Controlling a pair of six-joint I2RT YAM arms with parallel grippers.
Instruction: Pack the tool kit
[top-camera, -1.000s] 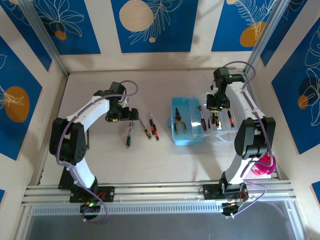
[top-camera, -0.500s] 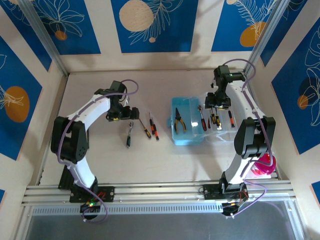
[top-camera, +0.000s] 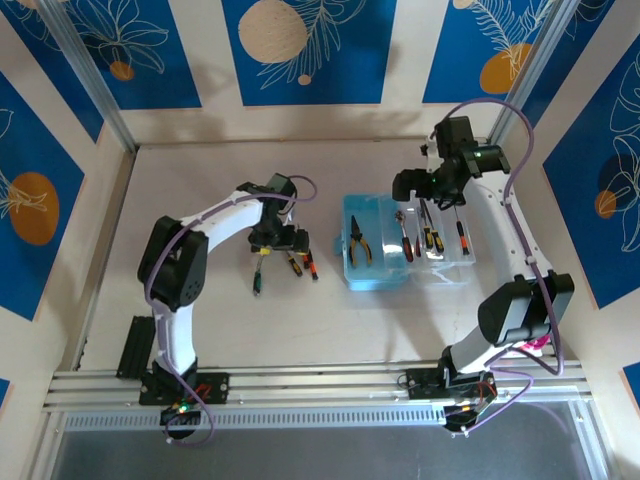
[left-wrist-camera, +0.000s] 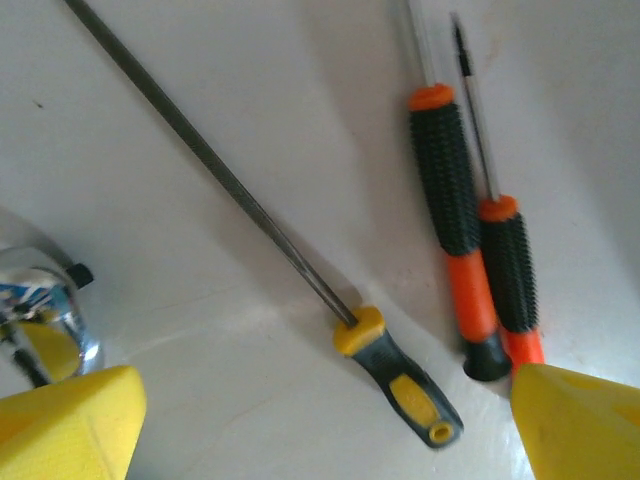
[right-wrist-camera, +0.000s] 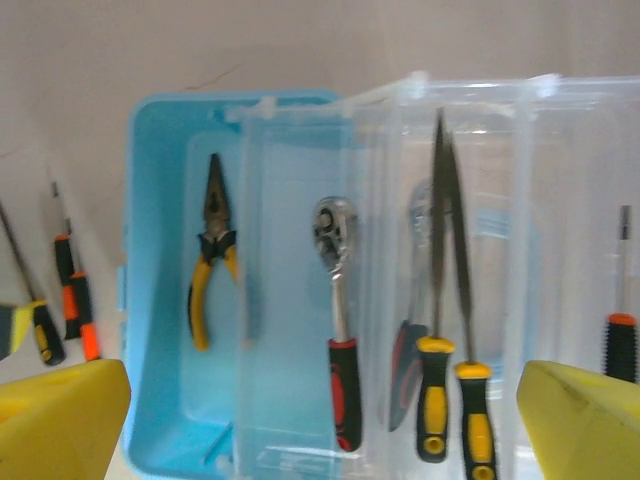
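The tool kit's light-blue case (top-camera: 372, 272) lies open mid-table, its clear lid (top-camera: 445, 268) folded out to the right. Yellow-handled pliers (right-wrist-camera: 212, 262) rest in the blue base (right-wrist-camera: 158, 300). On the lid lie a red-black ratchet (right-wrist-camera: 340, 340), two yellow-black tools (right-wrist-camera: 435, 400) and an orange-black screwdriver (right-wrist-camera: 620, 345). My right gripper (top-camera: 405, 185) hovers open over the case with nothing between its fingers (right-wrist-camera: 60, 420). My left gripper (top-camera: 278, 240) hangs open just above a yellow-black screwdriver (left-wrist-camera: 400, 378) and two orange-black screwdrivers (left-wrist-camera: 455, 220) on the table.
A chrome-headed tool (left-wrist-camera: 40, 315) lies beside the screwdrivers, seen from above as a dark-handled tool (top-camera: 257, 275). Walls with blue panels close in the table on three sides. A pink object (top-camera: 537, 345) sits behind the right arm's base.
The left gripper has swung right, from beside the loose tools to directly over the screwdrivers. The right gripper has moved higher above the lid.
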